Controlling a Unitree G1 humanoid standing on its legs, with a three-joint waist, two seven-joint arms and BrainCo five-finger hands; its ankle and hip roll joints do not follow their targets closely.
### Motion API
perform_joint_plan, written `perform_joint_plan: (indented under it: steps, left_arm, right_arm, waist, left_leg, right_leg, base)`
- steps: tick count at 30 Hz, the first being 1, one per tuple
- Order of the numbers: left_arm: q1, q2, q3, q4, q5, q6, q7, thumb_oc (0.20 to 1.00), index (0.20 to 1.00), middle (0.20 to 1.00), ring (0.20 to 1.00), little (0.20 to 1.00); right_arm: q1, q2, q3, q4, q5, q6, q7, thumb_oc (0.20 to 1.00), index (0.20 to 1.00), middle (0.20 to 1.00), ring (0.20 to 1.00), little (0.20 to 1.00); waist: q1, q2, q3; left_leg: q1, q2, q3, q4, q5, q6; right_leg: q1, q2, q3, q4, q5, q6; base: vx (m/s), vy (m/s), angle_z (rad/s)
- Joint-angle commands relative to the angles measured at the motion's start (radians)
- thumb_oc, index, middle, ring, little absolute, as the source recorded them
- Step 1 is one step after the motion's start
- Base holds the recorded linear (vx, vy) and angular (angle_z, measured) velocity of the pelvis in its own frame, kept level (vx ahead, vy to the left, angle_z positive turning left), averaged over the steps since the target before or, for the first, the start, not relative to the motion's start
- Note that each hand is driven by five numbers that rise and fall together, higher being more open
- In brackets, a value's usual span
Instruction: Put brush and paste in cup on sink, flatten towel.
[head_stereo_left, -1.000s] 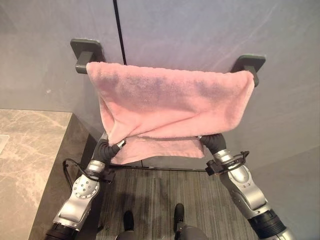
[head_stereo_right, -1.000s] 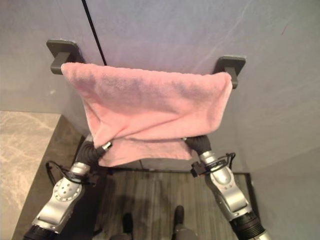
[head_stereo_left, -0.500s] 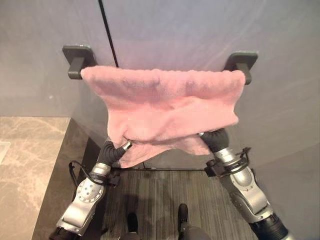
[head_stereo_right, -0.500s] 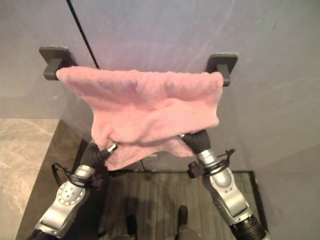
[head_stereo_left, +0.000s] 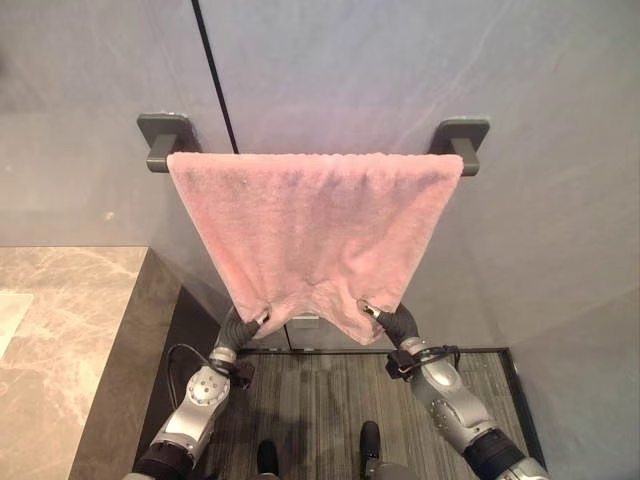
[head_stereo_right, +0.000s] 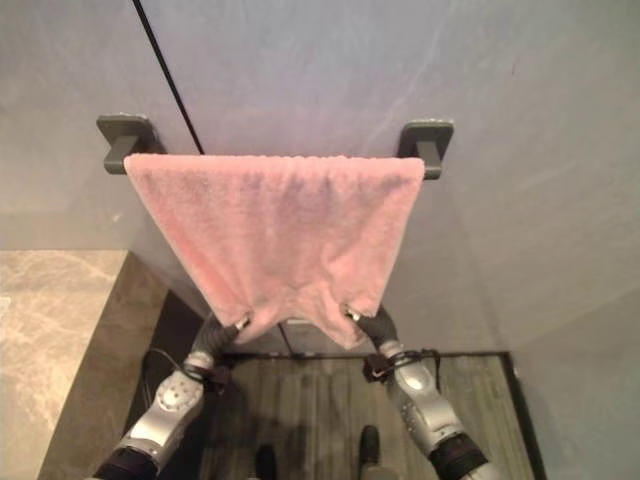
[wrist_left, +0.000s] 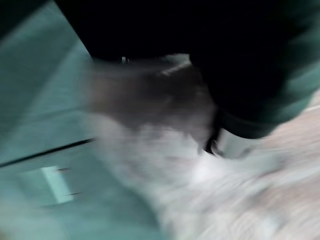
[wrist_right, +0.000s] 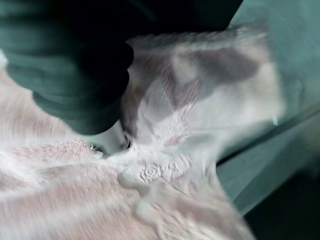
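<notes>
Towel (head_stereo_left: 315, 225) hangs over the wall rail (head_stereo_left: 455, 142), soft, light and limp; its bottom corners look like the best holds. The left robot hand (head_stereo_left: 250, 320) and right robot hand (head_stereo_left: 375, 313) reach those corners, fingers hidden in cloth, so grip cannot be told. The bench (head_stereo_left: 60, 330) lies left, clear of the work.

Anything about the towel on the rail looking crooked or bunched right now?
Mostly fine: the pink towel lies flat along the towel bar. The odd part is its bottom edge, drawn in narrower than the top and notched in the middle, where the left hand and right hand meet its lower corners.
</notes>
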Motion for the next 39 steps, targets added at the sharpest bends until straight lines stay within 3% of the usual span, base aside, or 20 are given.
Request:
perform_joint_plan:
  steps: [1,9,10,13,14,17,18,20,39]
  left_arm:
    - [-0.013,0.016,-0.022,0.054,0.045,0.008,-0.014,1.0,1.0,1.0,1.0,1.0]
    - [-0.003,-0.011,-0.004,0.271,0.096,0.048,-0.054,1.0,1.0,1.0,1.0,1.0]
    - [0.006,-0.031,0.034,0.374,0.103,0.059,-0.058,1.0,1.0,1.0,1.0,1.0]
    - [0.03,-0.045,0.068,0.394,0.066,0.056,-0.05,1.0,1.0,1.0,1.0,1.0]
    - [0.057,-0.061,0.106,0.397,-0.007,0.048,-0.055,1.0,1.0,1.0,1.0,1.0]
    - [0.07,-0.083,0.126,0.417,-0.075,0.05,-0.057,1.0,1.0,1.0,1.0,1.0]
    - [0.068,-0.09,0.121,0.435,-0.074,0.052,-0.061,1.0,1.0,1.0,1.0,1.0]
    - [0.073,-0.095,0.116,0.424,-0.104,0.051,-0.088,1.0,1.0,1.0,1.0,1.0]
    - [0.11,-0.059,0.116,0.376,-0.028,0.046,-0.082,1.0,1.0,1.0,1.0,1.0]
  right_arm:
    - [-0.034,0.017,-0.008,-0.004,0.031,-0.002,0.031,1.0,1.0,1.0,1.0,1.0]
    - [0.005,-0.001,-0.089,0.21,-0.064,0.034,0.034,1.0,1.0,1.0,1.0,1.0]
    - [0.043,-0.037,-0.133,0.206,-0.246,0.042,-0.031,1.0,1.0,1.0,1.0,1.0]
    - [0.104,-0.037,-0.167,0.172,-0.224,0.034,-0.018,1.0,1.0,1.0,1.0,1.0]
    - [0.143,-0.04,-0.176,0.168,-0.279,0.024,-0.028,1.0,1.0,1.0,1.0,1.0]
    - [0.156,-0.028,-0.201,0.234,-0.265,0.031,-0.047,1.0,1.0,1.0,1.0,1.0]
    - [0.158,-0.003,-0.219,0.277,-0.152,0.032,-0.029,1.0,1.0,1.0,1.0,1.0]
    - [0.16,-0.003,-0.221,0.337,-0.122,0.044,-0.001,1.0,1.0,1.0,1.0,1.0]
    - [0.17,-0.021,-0.206,0.181,-0.12,0.022,0.0,1.0,1.0,1.0,1.0,1.0]
  waist:
    - [0.01,-0.036,0.021]
    - [-0.006,-0.026,0.003]
    - [-0.021,-0.022,-0.006]
    - [-0.029,-0.02,-0.014]
    - [-0.031,-0.018,-0.02]
    - [-0.034,-0.016,-0.021]
    - [-0.035,-0.016,-0.021]
    - [-0.037,-0.013,-0.019]
    - [-0.027,-0.023,-0.006]
  left_leg:
    - [0.023,-0.009,0.011,0.007,-0.017,-0.008]
    - [0.051,-0.005,0.02,0.007,-0.023,-0.009]
    - [0.062,0.0,0.024,0.007,-0.024,-0.014]
    - [0.059,0.004,0.027,0.007,-0.019,-0.02]
    - [0.055,0.006,0.028,0.007,-0.016,-0.019]
    - [0.057,0.012,0.033,0.007,-0.013,-0.019]
    - [0.061,0.013,0.035,0.007,-0.013,-0.02]
    - [0.061,0.01,0.034,0.007,-0.014,-0.021]
    - [0.049,-0.009,0.017,0.007,-0.015,-0.007]
  right_leg:
    - [0.052,-0.084,-0.001,0.003,-0.045,0.087]
    - [0.078,-0.082,-0.003,0.003,-0.051,0.085]
    - [0.086,-0.077,0.001,0.003,-0.054,0.084]
    - [0.086,-0.076,0.002,0.003,-0.052,0.085]
    - [0.08,-0.076,0.002,0.003,-0.05,0.086]
    - [0.078,-0.074,0.007,0.003,-0.048,0.085]
    - [0.08,-0.075,0.008,0.003,-0.047,0.085]
    - [0.084,-0.08,0.005,0.003,-0.048,0.084]
    - [0.082,-0.109,-0.002,0.003,-0.027,0.092]
  base:
    - [0.0,0.0,0.0]
    - [0.0,0.0,0.0]
    - [0.0,0.0,0.0]
    - [-0.01,-0.004,0.01]
    - [-0.06,-0.011,-0.02]
    - [-0.05,-0.01,-0.04]
    - [-0.04,-0.016,-0.09]
    - [-0.04,0.0,-0.1]
    - [-0.03,0.017,0.02]
